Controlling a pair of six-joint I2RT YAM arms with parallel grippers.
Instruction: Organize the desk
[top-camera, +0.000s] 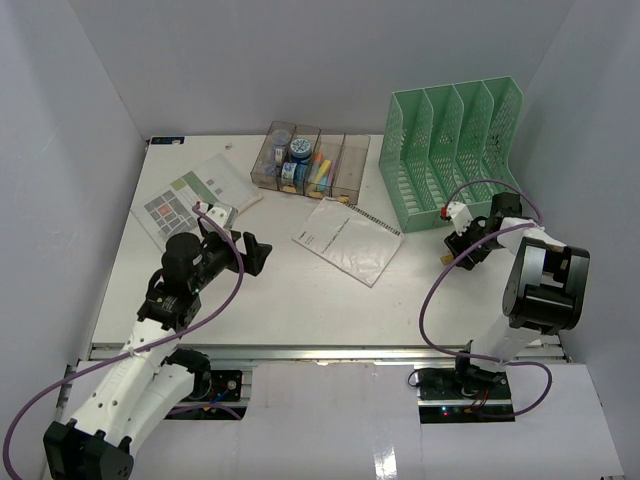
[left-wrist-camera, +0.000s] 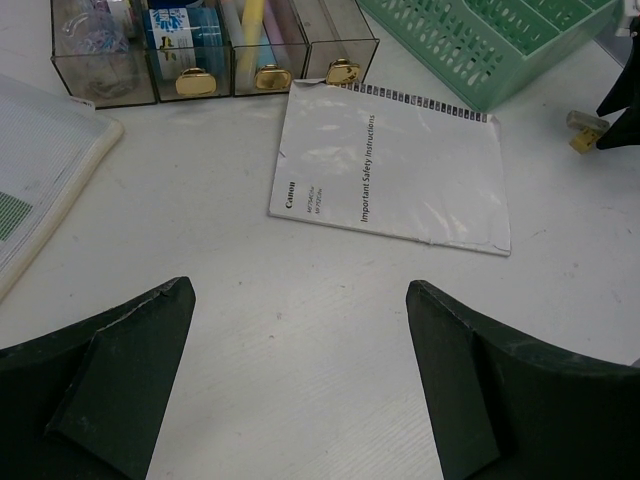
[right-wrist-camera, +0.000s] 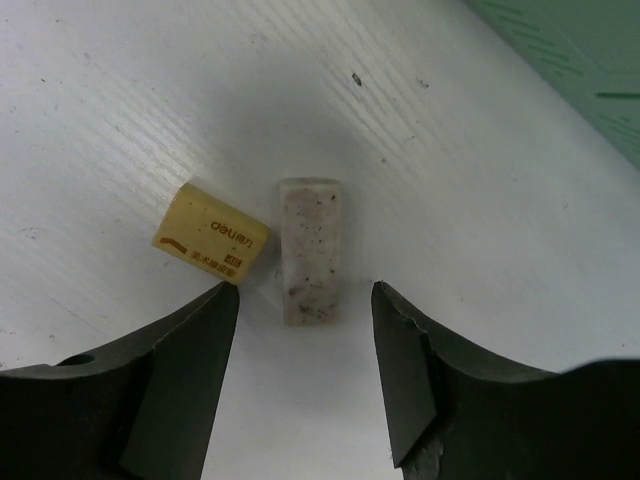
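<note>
The white desk carries scattered stationery. At its right side my right gripper hangs low over two small erasers. In the right wrist view the gripper is open. The near end of a speckled grey-white eraser lies in the gap between the fingertips, untouched. A yellow eraser lies beside it, close to the left fingertip. My left gripper is wide open over bare desk at centre-left, with nothing between its fingers. A white Canon booklet lies ahead of it.
A green mesh file rack stands at the back right, just beyond the erasers. A row of clear brownish bins holding small items stands at the back centre. A mesh pouch with printed sheets lies at the back left. The silver rail runs along the near edge.
</note>
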